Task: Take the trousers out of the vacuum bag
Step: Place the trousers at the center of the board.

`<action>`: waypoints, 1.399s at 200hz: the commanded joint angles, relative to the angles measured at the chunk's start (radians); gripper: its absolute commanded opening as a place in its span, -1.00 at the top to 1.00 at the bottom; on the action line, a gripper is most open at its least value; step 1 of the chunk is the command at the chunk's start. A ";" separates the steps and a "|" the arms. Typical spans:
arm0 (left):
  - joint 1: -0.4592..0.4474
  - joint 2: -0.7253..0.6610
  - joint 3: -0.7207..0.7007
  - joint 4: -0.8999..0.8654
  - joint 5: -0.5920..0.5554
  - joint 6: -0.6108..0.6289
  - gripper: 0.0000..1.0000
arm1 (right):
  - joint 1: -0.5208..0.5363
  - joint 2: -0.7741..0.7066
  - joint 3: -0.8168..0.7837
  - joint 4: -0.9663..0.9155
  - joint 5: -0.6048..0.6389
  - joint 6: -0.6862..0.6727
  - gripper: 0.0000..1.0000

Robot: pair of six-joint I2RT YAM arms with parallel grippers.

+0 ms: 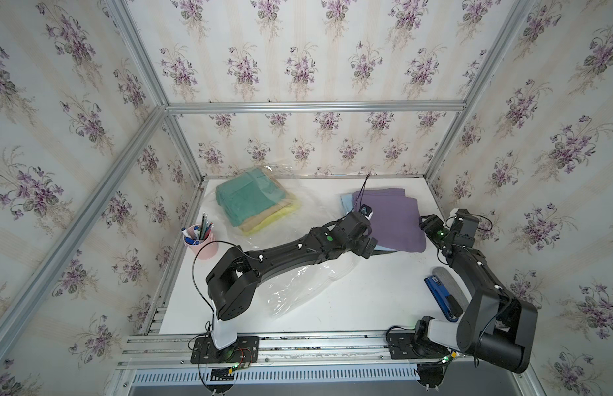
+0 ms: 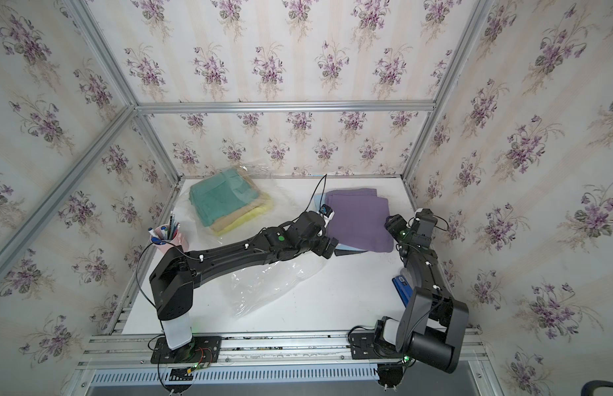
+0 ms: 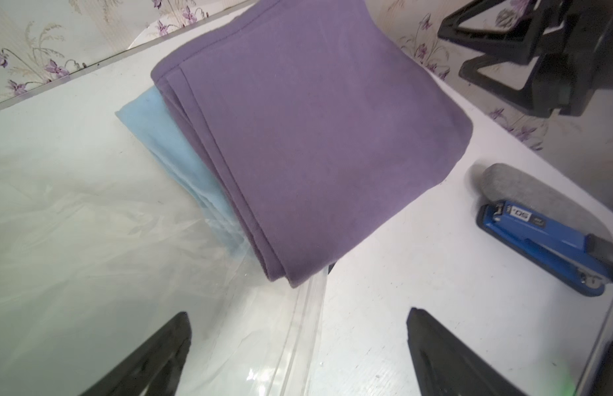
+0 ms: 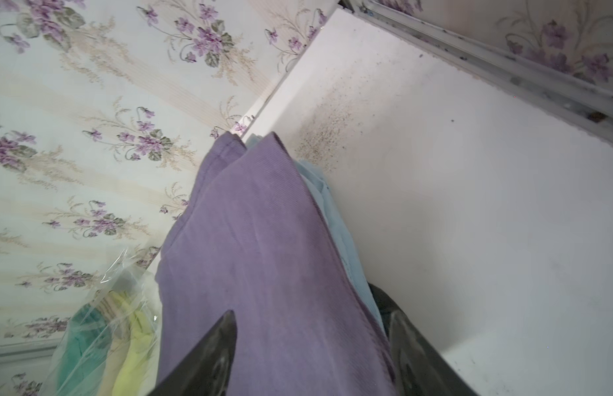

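Observation:
The clear vacuum bag [image 1: 305,284] [image 2: 264,288] lies across the table's left and middle. Teal trousers [image 1: 250,199] lie inside its far end, on top of tan and yellow ones [image 1: 277,219]. Outside the bag at the back right, purple trousers [image 1: 390,219] [image 3: 315,137] rest on a light blue pair [image 3: 154,133] and a dark grey pair [image 2: 346,252]. My left gripper [image 3: 298,313] [image 1: 368,245] stands wide open above the bag's zip edge [image 3: 308,308], just short of the stack's near corner, with nothing held. My right gripper [image 4: 311,313] [image 1: 426,223] is open at the stack's right edge, with nothing between its fingers.
A pink cup of pens [image 1: 200,240] stands at the table's left edge. A blue stapler [image 1: 442,298] [image 3: 538,236] and a grey oval pad [image 1: 447,277] lie at the right, beside my right arm. Papered walls close in the back and both sides.

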 commanded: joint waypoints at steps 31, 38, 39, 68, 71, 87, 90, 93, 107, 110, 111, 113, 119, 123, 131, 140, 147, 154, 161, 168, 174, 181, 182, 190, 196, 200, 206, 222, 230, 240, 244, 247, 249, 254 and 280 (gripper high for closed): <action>0.020 0.091 0.110 -0.008 0.201 -0.082 -0.85 | 0.038 0.012 0.077 -0.008 -0.095 -0.085 -0.30; 0.020 0.111 0.126 -0.005 0.211 -0.089 -0.75 | 0.044 0.026 0.092 -0.016 -0.080 -0.086 -0.29; 0.021 0.114 0.128 -0.004 0.213 -0.089 -0.74 | 0.045 0.027 0.095 -0.016 -0.078 -0.087 -0.29; 0.021 0.199 0.190 0.003 0.259 -0.115 -0.47 | 0.050 0.136 0.168 -0.013 -0.082 -0.091 -0.39; 0.022 0.206 0.195 0.003 0.263 -0.118 -0.45 | 0.051 0.147 0.178 -0.011 -0.087 -0.093 -0.40; 0.022 0.240 0.211 0.012 0.277 -0.133 -0.36 | 0.056 0.209 0.219 -0.004 -0.094 -0.114 -0.42; 0.022 0.245 0.211 0.013 0.277 -0.135 -0.35 | 0.056 0.221 0.227 -0.006 -0.092 -0.118 -0.42; 0.022 0.250 0.212 0.015 0.276 -0.135 -0.34 | 0.057 0.232 0.234 -0.009 -0.089 -0.122 -0.43; 0.024 0.268 0.208 0.017 0.259 -0.140 -0.30 | 0.056 0.279 0.277 -0.020 -0.060 -0.133 -0.43; 0.025 0.271 0.204 0.018 0.256 -0.140 -0.30 | 0.056 0.290 0.284 -0.021 -0.057 -0.133 -0.44; 0.025 0.271 0.204 0.017 0.255 -0.141 -0.29 | 0.056 0.293 0.287 -0.020 -0.058 -0.135 -0.43; 0.025 0.274 0.201 0.019 0.255 -0.142 -0.29 | 0.056 0.301 0.293 -0.020 -0.057 -0.135 -0.44; 0.030 0.280 0.192 0.025 0.255 -0.146 -0.29 | 0.056 0.324 0.310 -0.021 -0.061 -0.137 -0.44; 0.033 0.282 0.185 0.029 0.259 -0.151 -0.28 | 0.055 0.339 0.322 -0.022 -0.064 -0.139 -0.44; 0.041 0.284 0.166 0.038 0.265 -0.158 -0.27 | 0.057 0.367 0.345 -0.022 -0.067 -0.141 -0.44; 0.048 0.284 0.147 0.049 0.268 -0.165 -0.26 | 0.056 0.394 0.366 -0.017 -0.067 -0.144 -0.45; 0.053 0.285 0.133 0.056 0.273 -0.171 -0.26 | 0.056 0.415 0.382 -0.016 -0.067 -0.149 -0.45; 0.056 0.284 0.121 0.063 0.279 -0.178 -0.26 | 0.055 0.435 0.398 -0.017 -0.065 -0.159 -0.44; 0.059 0.281 0.108 0.073 0.284 -0.182 -0.26 | 0.055 0.452 0.412 -0.017 -0.062 -0.170 -0.44; 0.060 0.278 0.096 0.080 0.288 -0.187 -0.26 | 0.054 0.468 0.425 -0.015 -0.063 -0.181 -0.44; 0.061 0.275 0.089 0.084 0.289 -0.189 -0.25 | 0.055 0.480 0.435 -0.010 -0.071 -0.188 -0.44; 0.061 0.270 0.079 0.087 0.291 -0.193 -0.26 | 0.055 0.495 0.446 -0.002 -0.091 -0.196 -0.41; 0.062 0.270 0.077 0.088 0.291 -0.193 -0.26 | 0.055 0.497 0.447 -0.001 -0.092 -0.196 -0.41; 0.062 0.265 0.065 0.095 0.291 -0.194 -0.26 | 0.055 0.515 0.461 0.002 -0.116 -0.198 -0.37; 0.062 0.259 0.058 0.098 0.290 -0.196 -0.26 | 0.055 0.526 0.472 0.008 -0.138 -0.198 -0.34; 0.063 0.257 0.053 0.099 0.290 -0.198 -0.25 | 0.054 0.534 0.474 0.013 -0.149 -0.196 -0.33; 0.063 0.251 0.048 0.101 0.289 -0.198 -0.26 | 0.055 0.545 0.478 0.017 -0.159 -0.193 -0.30; 0.069 0.233 0.033 0.106 0.290 -0.196 -0.27 | 0.055 0.563 0.475 0.041 -0.179 -0.189 -0.20; 0.071 0.222 0.029 0.107 0.290 -0.196 -0.27 | 0.054 0.570 0.475 0.054 -0.183 -0.184 -0.12; 0.076 0.211 0.025 0.107 0.289 -0.192 -0.28 | 0.055 0.578 0.478 0.064 -0.192 -0.180 0.06; 0.075 0.208 0.025 0.105 0.287 -0.190 -0.28 | 0.054 0.580 0.481 0.068 -0.194 -0.178 0.13; 0.075 0.205 0.025 0.106 0.288 -0.190 -0.28 | 0.054 0.582 0.482 0.069 -0.194 -0.179 0.19; 0.076 0.203 0.025 0.104 0.288 -0.189 -0.28 | 0.055 0.583 0.484 0.070 -0.195 -0.178 0.25; 0.079 0.198 0.023 0.102 0.288 -0.190 -0.28 | 0.054 0.584 0.485 0.074 -0.195 -0.174 0.35; 0.104 0.161 0.002 0.109 0.286 -0.192 -0.32 | 0.057 0.573 0.484 0.099 -0.202 -0.165 0.70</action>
